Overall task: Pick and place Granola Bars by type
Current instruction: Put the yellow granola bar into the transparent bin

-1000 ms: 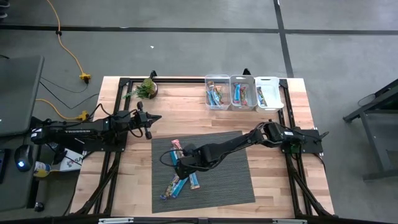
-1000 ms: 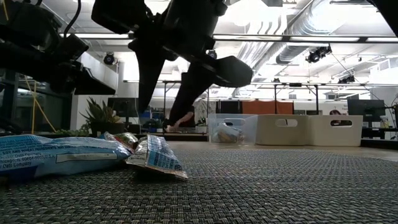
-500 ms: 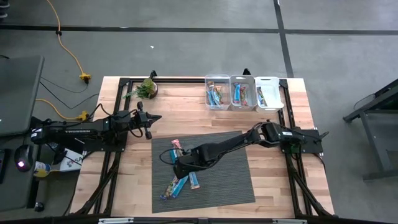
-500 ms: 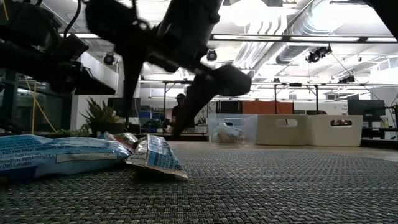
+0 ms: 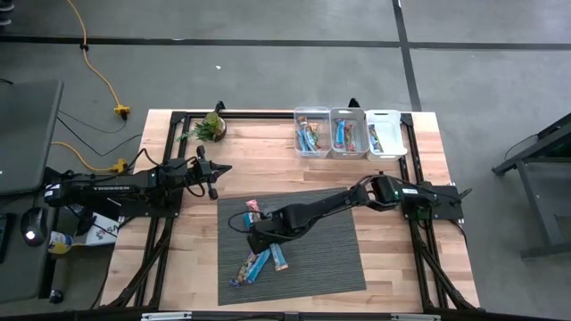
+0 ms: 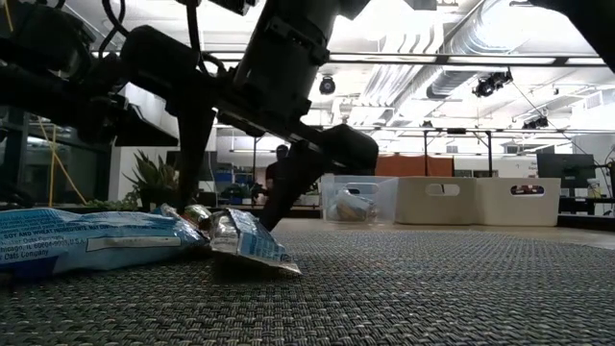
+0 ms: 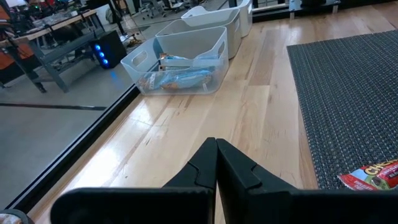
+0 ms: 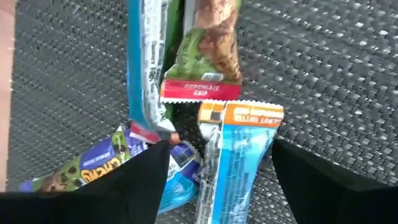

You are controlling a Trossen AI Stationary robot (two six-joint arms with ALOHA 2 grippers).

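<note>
Lower centre of the high view: the right gripper [image 5: 252, 234], fingers spread open, hovers over shiny wrapped granola bars [image 8: 233, 143] on the grey woven mat [image 5: 330, 259]. The left gripper [image 5: 214, 175], fingers pressed together and empty, waits left of centre.

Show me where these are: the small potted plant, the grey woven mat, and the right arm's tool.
potted plant [image 5: 211, 126], high view, on its green leaves.
grey woven mat [image 5: 330, 259], high view, on a bare part right of the bars.
right tool [image 8: 217, 168], right wrist view, midway between its two dark fingertips, over the bars.
</note>
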